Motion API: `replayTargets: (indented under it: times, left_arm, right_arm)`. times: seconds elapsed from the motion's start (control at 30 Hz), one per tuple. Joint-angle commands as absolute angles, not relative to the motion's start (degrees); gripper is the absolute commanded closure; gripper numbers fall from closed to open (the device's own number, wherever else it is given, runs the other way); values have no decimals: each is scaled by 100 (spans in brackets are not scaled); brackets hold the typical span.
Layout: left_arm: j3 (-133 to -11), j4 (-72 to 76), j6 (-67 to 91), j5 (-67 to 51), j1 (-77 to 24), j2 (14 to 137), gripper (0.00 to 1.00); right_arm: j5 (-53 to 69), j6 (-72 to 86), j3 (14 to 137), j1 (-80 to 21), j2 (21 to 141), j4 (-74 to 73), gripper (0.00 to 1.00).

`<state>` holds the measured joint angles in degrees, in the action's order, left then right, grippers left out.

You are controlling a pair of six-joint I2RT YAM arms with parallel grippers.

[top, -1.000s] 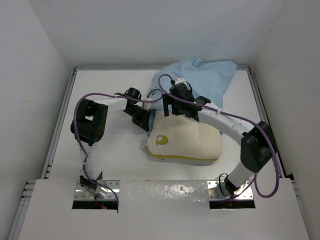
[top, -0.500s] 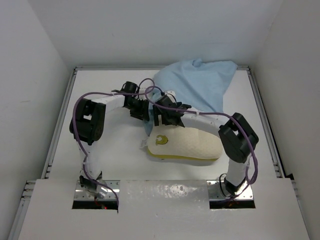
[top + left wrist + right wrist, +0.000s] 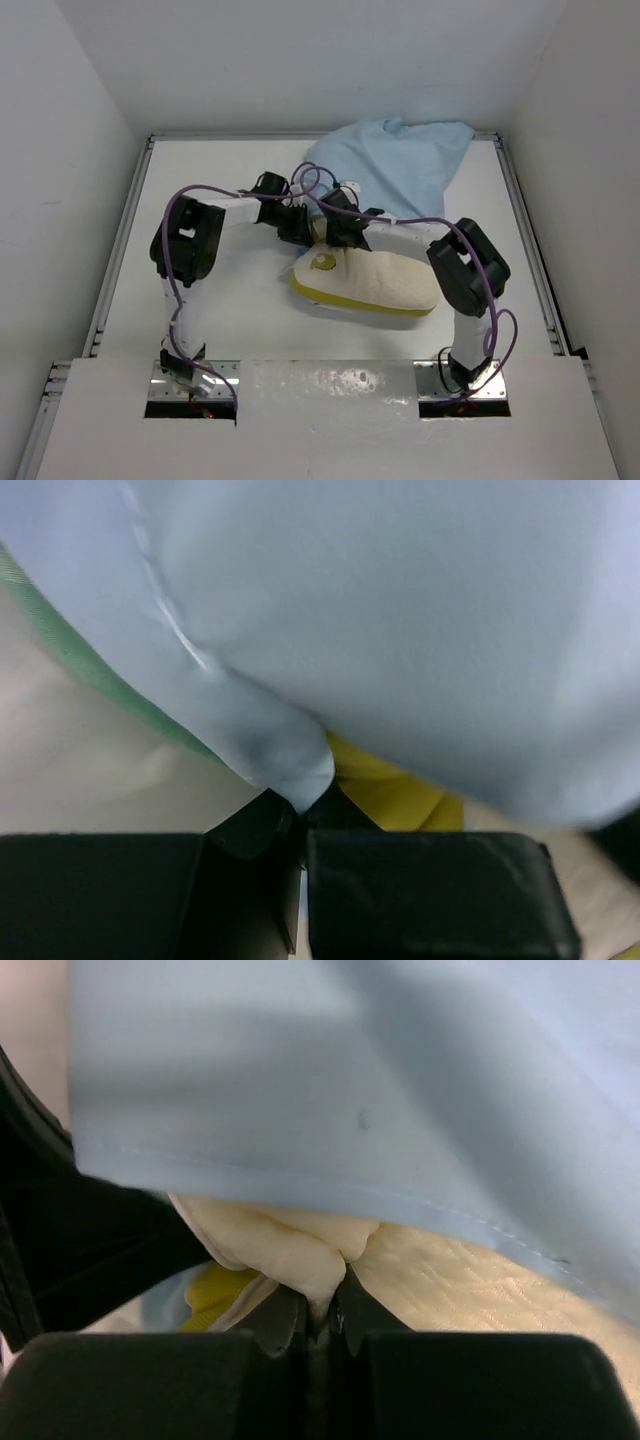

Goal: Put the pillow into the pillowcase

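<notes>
Top external: the plump, quilted cream pillow (image 3: pixel 375 285) with its yellow edge band lies at the centre of the white desk (image 3: pixel 250 310). The thin light-blue pillowcase (image 3: pixel 400 170) is crumpled just above it, toward the upper right. The left arm (image 3: pixel 185 240) and right arm (image 3: pixel 465 265) bend inward, their wrists meeting at the pillow's upper left corner.

Left wrist: the left fingers (image 3: pixel 295 820) are closed on a pillowcase fold, with sea-green satin showing at the left.

Right wrist: the right fingers (image 3: pixel 322 1318) pinch a pucker of the pillow's cream fabric under the pillowcase's stitched hem.
</notes>
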<state>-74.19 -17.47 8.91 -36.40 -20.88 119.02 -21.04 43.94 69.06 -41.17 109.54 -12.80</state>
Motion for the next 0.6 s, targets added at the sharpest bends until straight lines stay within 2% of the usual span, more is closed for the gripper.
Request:
replayTargets:
  times: [0.0,0.1,0.23,0.4,0.47,0.57]
  left_arm:
    - [-7382,-2477,274,-3988,-2127,11664,100]
    - [-7926,-3704,-971,-4235,-2153,11549,100]
    - [-8541,-4989,-2175,-4938,-2153,11373,100]
    - [-9561,-7552,-4608,-6028,-2145,11207,100]
    - [-9501,-7559,-4562,-5933,-2118,11049,100]
    - [-9291,-7559,-4684,-5749,-2109,10960,100]
  right_arm:
    - [-2002,4510,6828,-3630,10610,252,100]
    - [-2820,4176,7406,-3560,10327,1062,100]
    - [-3952,3483,8199,-3525,10860,1923,100]
    - [-5174,3776,9657,-3226,11943,1338,100]
    - [-5282,4086,10001,-3085,12129,1072,100]
    - [-5423,3658,10194,-3225,12129,1844,100]
